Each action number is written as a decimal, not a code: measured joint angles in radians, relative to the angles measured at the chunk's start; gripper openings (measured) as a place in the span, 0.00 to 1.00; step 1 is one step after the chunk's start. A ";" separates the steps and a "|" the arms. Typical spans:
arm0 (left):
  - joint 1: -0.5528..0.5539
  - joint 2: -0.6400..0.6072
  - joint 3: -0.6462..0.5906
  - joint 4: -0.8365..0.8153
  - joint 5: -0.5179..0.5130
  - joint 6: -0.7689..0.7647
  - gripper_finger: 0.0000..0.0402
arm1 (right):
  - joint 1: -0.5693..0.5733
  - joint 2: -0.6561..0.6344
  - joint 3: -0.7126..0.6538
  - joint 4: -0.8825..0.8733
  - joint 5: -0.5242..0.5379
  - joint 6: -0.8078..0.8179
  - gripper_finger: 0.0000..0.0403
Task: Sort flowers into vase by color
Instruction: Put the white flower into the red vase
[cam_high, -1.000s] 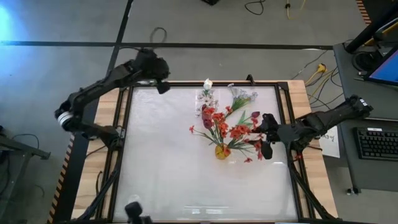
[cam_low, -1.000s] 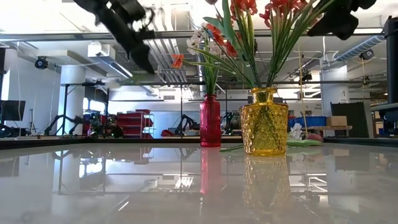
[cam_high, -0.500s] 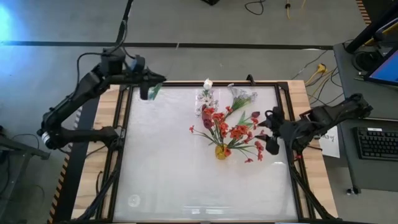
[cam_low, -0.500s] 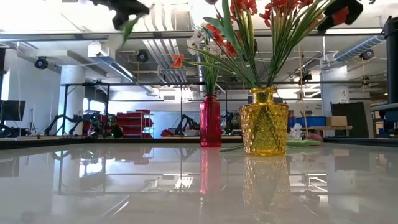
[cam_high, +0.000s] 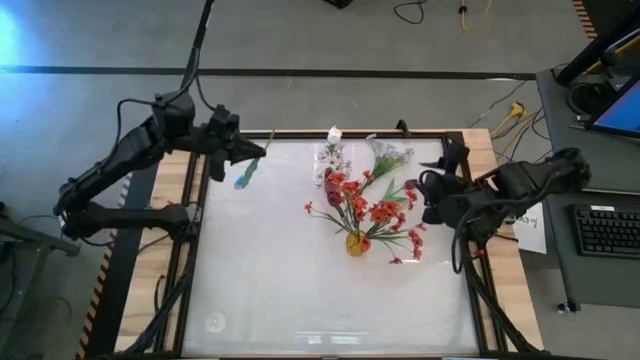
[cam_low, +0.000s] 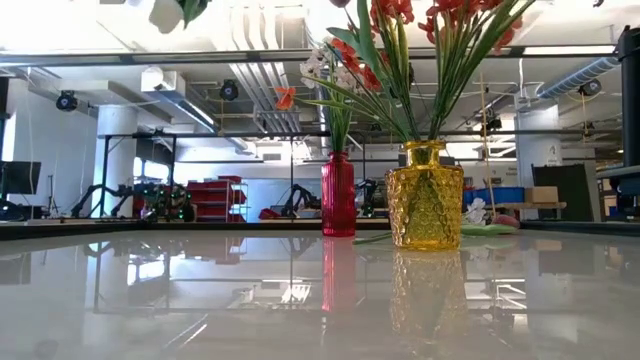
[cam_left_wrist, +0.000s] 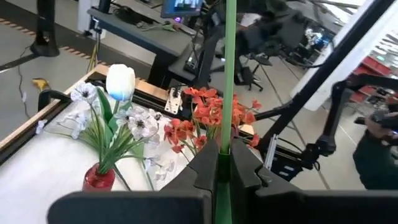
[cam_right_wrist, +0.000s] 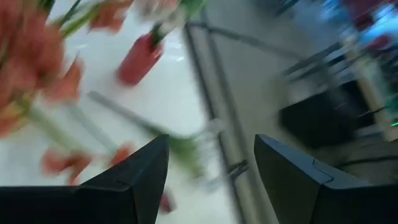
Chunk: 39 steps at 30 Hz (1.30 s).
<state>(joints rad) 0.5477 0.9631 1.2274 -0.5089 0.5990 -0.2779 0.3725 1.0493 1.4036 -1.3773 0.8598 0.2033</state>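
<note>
1. Dark left gripper (cam_high: 240, 160), seen from above, is clamped on a green-stemmed flower (cam_high: 246, 176) at the white table's (cam_high: 280, 290) far left corner, well clear of the vases, probably carrying it over for sorting. Right gripper (cam_high: 428, 195) hovers beside the yellow textured glass vase (cam_high: 354, 243) of red-orange blossoms (cam_high: 375, 210).
2. Low view: yellow vase (cam_low: 425, 195) nearer, slim red glass vase (cam_low: 338, 194) behind.
3. Left wrist view: fingers (cam_left_wrist: 205, 171) pinch the upright stem (cam_left_wrist: 229, 74); the red vase (cam_left_wrist: 99, 177) with a white tulip (cam_left_wrist: 120, 82) lies ahead.
4. Right wrist view: fingers (cam_right_wrist: 137, 180) spread apart, holding nothing.
</note>
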 joint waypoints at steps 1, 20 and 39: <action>-0.020 0.003 0.000 0.006 -0.028 -0.009 0.00 | 0.000 0.017 0.032 0.005 0.035 -0.038 0.56; -0.374 0.189 0.003 0.354 -0.330 -0.308 0.00 | 0.000 0.325 0.419 0.685 -0.035 -1.478 0.50; -0.463 0.279 0.012 0.493 -0.321 -0.413 0.00 | -0.063 0.584 0.594 0.754 -0.004 -1.773 0.50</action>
<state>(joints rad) 0.0851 1.2421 1.2395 -0.0156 0.2782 -0.6906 0.3097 1.6335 1.9980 -0.6235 0.8558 -1.5701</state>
